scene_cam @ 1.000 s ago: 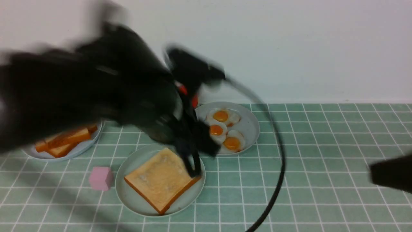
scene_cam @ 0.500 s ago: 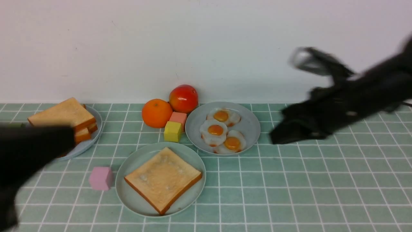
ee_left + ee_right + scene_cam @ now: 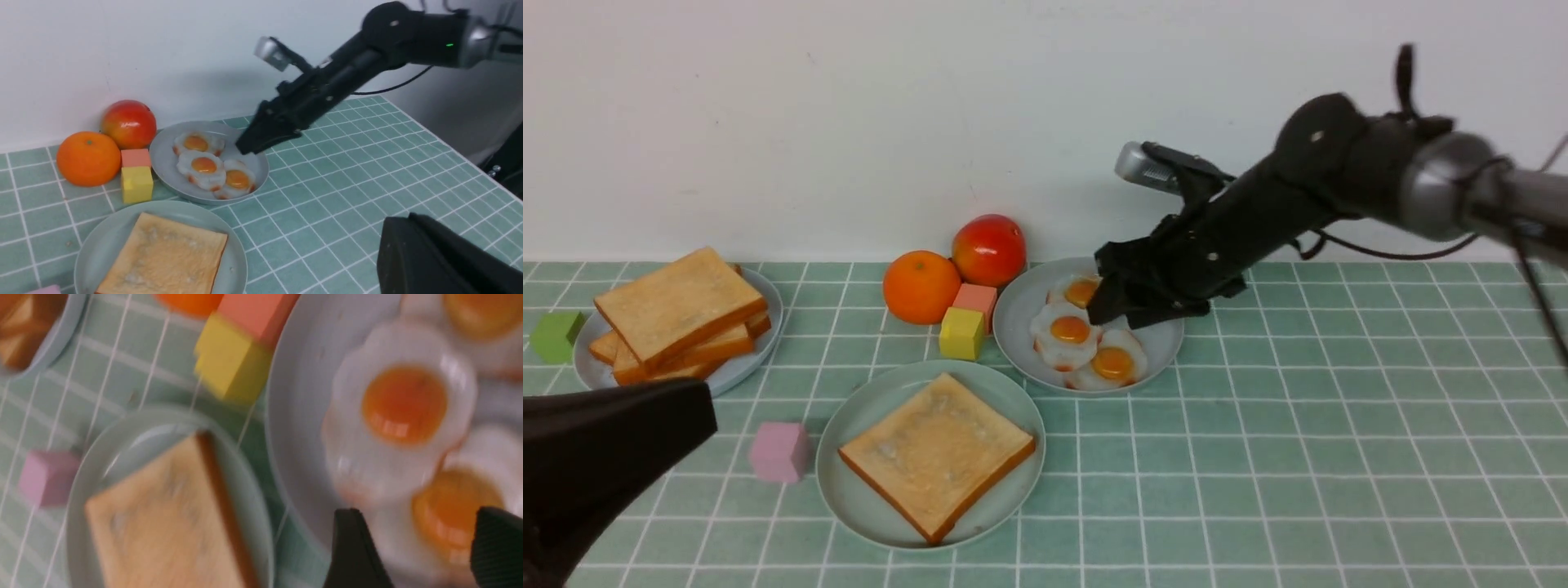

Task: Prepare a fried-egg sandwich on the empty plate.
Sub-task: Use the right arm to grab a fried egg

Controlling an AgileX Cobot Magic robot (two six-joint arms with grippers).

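Since the earlier frame the right arm has swung in over the eggs; at left the left gripper (image 3: 412, 228) is closed, then the toast slice (image 3: 937, 453) lies on the mint-green plate (image 3: 837, 490), and rightward the nearest fried egg (image 3: 1112, 364) sits on the grey plate (image 3: 1168, 363), just below the parted, empty right gripper (image 3: 1123, 314), the nearer hand

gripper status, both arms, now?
Left gripper: closed, holding nothing.
Right gripper: open, nothing between its fingers, over the plate of fried eggs.
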